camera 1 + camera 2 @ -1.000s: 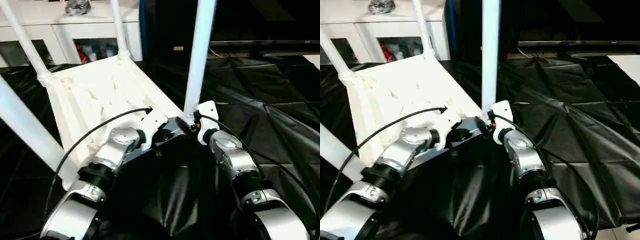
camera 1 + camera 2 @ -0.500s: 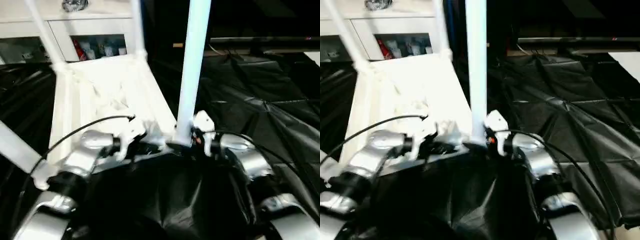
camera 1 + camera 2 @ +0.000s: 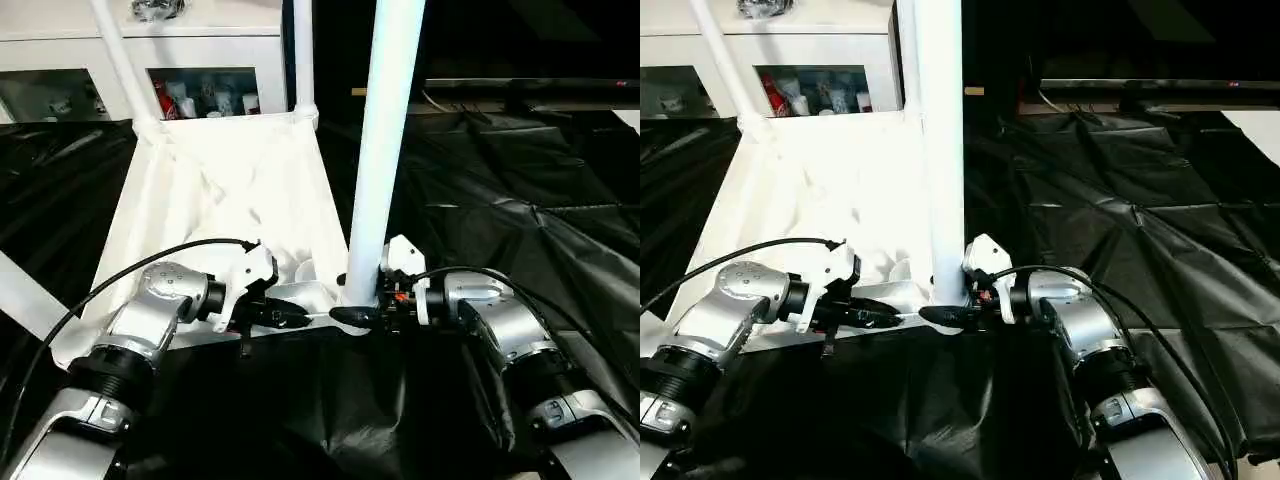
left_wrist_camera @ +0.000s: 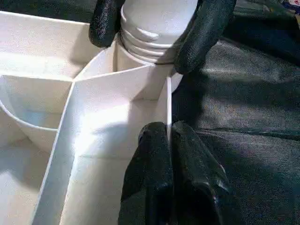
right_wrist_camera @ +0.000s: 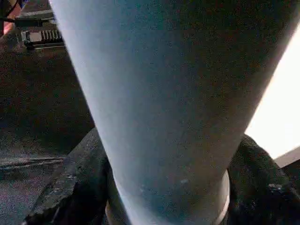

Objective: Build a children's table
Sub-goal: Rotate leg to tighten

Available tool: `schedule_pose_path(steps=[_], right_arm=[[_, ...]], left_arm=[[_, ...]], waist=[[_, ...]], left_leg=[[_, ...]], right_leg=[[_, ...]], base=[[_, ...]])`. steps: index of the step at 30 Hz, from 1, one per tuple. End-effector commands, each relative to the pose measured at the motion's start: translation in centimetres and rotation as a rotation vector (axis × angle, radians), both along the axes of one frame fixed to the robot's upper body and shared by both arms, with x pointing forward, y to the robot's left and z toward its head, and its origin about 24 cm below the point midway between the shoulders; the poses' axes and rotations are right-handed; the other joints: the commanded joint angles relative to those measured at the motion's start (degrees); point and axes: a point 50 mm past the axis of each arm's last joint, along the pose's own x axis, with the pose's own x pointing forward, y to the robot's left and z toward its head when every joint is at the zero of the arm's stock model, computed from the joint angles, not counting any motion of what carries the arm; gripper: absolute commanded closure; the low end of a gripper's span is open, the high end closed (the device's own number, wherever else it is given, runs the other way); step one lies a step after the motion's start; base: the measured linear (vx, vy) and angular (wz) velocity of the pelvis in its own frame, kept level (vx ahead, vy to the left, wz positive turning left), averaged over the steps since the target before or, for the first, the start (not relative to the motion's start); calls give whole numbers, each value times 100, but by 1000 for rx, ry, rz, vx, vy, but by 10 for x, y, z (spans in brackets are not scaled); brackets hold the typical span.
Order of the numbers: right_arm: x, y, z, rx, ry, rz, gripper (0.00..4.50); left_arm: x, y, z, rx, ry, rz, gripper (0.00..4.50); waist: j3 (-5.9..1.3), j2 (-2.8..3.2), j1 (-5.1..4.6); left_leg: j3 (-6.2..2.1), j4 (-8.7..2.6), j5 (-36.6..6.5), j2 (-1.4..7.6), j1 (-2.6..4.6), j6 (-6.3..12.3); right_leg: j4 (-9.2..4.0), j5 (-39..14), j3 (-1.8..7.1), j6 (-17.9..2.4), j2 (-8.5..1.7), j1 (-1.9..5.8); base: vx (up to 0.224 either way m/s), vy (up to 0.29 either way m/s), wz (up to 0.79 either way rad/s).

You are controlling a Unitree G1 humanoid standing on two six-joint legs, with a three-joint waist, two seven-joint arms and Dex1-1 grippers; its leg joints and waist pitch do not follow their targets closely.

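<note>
Four white legs stick up from one big white tabletop [image 3: 215,190], which lies upside down on a black sheet [image 3: 520,190]. You can see the ribs on its underside. One leg [image 3: 385,140] stands at the near corner on the robot's right side, close to both grippers. Two more legs stand at the far corners: one far leg on the left [image 3: 122,60] and one far leg on the right [image 3: 303,55]. The fourth leg [image 3: 22,295] shows at the near left corner, going off the side of the head view.

Two grippers are at work. The right gripper [image 3: 360,316] has its two black fingers, one on each side of the bottom of the near leg, squeezing it just above the corner socket. In the left wrist view the two fingers [image 4: 206,30] of that gripper press on the ridged end of the leg where it goes into the socket.

The left gripper [image 4: 168,154] has its two black fingers pressed together on a thin wall at the near edge of the tabletop, right beside that same socket. The two grippers are very near each other.

One white cabinet [image 3: 200,50] with glass doors stands behind the tabletop. Some small things sit inside it, too small to name.
</note>
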Motion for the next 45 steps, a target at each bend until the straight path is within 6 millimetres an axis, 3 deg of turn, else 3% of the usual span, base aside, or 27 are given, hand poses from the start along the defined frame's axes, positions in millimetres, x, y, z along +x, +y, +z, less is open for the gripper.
schedule_pose_path(steps=[1,5,8,10,12,14,17,18,19,20,25,30,34,41,45], right_arm=[[-3,1,-3,0,18,2,175],[7,6,-10,-7,-4,-190,177],[20,13,-18,9,14,-456,178],[24,21,-22,28,39,-550,178],[25,28,-24,32,46,-594,178],[26,40,-27,28,47,-654,178],[28,55,-26,11,13,-698,178],[27,61,-25,32,18,-669,178],[25,66,-23,54,17,-635,122],[24,69,-21,74,22,-609,108],[21,66,-18,89,15,-507,71],[20,46,-13,75,-32,-374,71],[17,32,-8,81,-34,-270,71],[6,14,-6,38,1,-82,71],[1,10,-5,30,22,-16,109]], left_arm=[[-3,-8,-1,-28,13,-35,450],[8,-17,0,-39,-59,92,450],[19,-30,3,-61,-103,216,450],[22,-40,5,-74,-115,258,450],[25,-46,5,-67,-132,287,450],[30,-56,4,-47,-154,337,450],[36,-69,5,-45,-179,396,450],[36,-73,6,-50,-189,396,450],[36,-77,6,-56,-197,385,450],[35,-80,7,-64,-202,374,450],[27,-78,10,-95,-181,281,450],[15,-61,4,-62,-129,143,450],[10,-46,2,-39,-111,77,450],[2,-26,6,-36,-38,-16,450],[-3,-20,6,-27,8,-75,450]], waist=[[-400,-54,0],[-381,-61,-24],[-314,-90,-122],[-307,-79,-158],[-312,-83,-167],[-331,-90,-172],[-332,-88,-184],[-339,-86,-173],[-339,-103,-171],[-338,-100,-147],[-333,-104,-138],[-367,-91,-127],[-376,-72,-61],[-363,-90,-27],[-359,-100,1]], left_leg=[[-255,-364,-585,593,212,545],[-259,-385,-731,599,213,457],[-285,-444,-1346,573,238,4],[-315,-476,-1436,572,218,-124],[-300,-476,-1493,573,261,-138],[-285,-464,-1234,569,243,-63],[-275,-455,-1177,551,244,-25],[-274,-446,-1183,550,253,-13],[-272,-443,-1184,554,242,21],[-272,-437,-1117,558,229,94],[-274,-446,-1138,565,224,170],[-264,-398,-808,564,185,367],[-244,-383,-708,578,194,510],[-243,-400,-890,602,214,451],[-240,-406,-899,598,215,382]], right_leg=[[-319,528,270,-1578,-633,147],[-340,331,282,-1584,-639,130],[-472,-855,337,-1515,-702,138],[-488,-1209,333,-1354,-694,150],[-512,-1211,350,-1270,-668,105],[-482,-758,358,-1302,-663,114],[-480,-593,348,-1319,-652,113],[-482,-579,348,-1323,-659,115],[-485,-556,350,-1321,-671,124],[-486,-503,347,-1284,-679,136],[-480,-514,341,-1274,-668,137],[-411,31,313,-1356,-653,163],[-377,305,297,-1414,-619,142],[-376,61,290,-1477,-621,111],[-375,-35,296,-1497,-631,111]], base=[[0,0,0],[0,0,0],[0,0,0],[0,0,0],[0,0,0],[0,0,0],[0,0,0],[0,0,0],[0,0,0],[0,0,0],[0,0,0],[0,0,0],[0,0,0],[0,0,0],[0,0,0]])
